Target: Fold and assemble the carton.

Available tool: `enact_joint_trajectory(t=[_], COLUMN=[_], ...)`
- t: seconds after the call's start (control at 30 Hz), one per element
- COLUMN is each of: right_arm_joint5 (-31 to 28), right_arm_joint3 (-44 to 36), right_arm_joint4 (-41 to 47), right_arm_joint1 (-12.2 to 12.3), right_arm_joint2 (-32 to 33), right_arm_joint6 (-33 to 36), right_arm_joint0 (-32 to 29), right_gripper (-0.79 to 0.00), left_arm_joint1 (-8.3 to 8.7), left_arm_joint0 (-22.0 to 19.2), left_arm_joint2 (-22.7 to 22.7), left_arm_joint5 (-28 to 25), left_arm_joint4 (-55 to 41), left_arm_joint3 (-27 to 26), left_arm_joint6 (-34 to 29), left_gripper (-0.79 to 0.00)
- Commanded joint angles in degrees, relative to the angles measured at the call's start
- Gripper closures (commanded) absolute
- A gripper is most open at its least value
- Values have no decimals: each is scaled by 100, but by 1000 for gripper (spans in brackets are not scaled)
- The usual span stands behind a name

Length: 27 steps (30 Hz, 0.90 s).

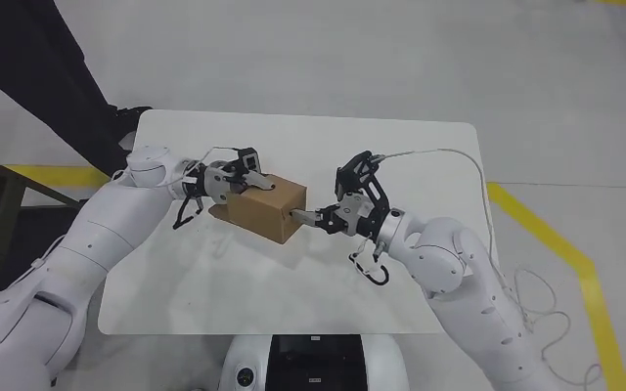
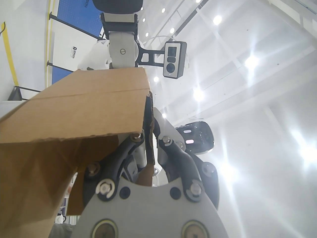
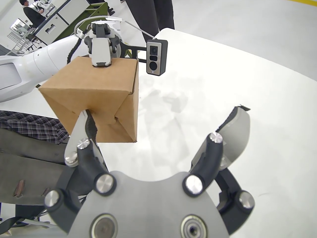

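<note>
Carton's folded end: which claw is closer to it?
Right. The right claw is open, one fingertip pressing the folded end of the carton. The left claw clamps a wall at the carton's opposite end, farther away.

A: Side access to carton (image 1: pixel 262 207)?
B: Open. One end is held by left gripper (image 1: pixel 252 180), the other touched by a finger of right gripper (image 3: pixel 162 112). Open table (image 1: pixel 245 293) surface noted along near edge.

top looks down; left wrist up, right wrist across; all share carton (image 1: pixel 262 207).
</note>
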Motion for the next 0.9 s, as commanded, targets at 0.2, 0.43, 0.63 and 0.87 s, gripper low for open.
enact_joint_trajectory(t=[0.2,0.43,0.63,0.87], right_arm_joint5=[53,62,51,69], right_arm_joint3=[21,-1,-19,-31], right_arm_joint4=[-9,7,-8,-39], right_arm_joint1=[2,16,25,27], right_arm_joint2=[-13,33,37,9], right_arm_joint6=[-107,-163,-156,-190], right_arm_joint0=[-24,-86,-94,-88], right_gripper=[-785,-785,-785,-785], left_arm_joint1=[40,36,41,54], left_arm_joint0=[-69,-135,-181,-217], left_arm_joint2=[191,333,401,426], left_arm_joint5=[0,0,0,0], left_arm_joint4=[-112,-184,-231,-268], left_arm_joint3=[-81,-115,-101,-47], left_arm_joint6=[0,0,0,0], left_gripper=[0,0,0,0])
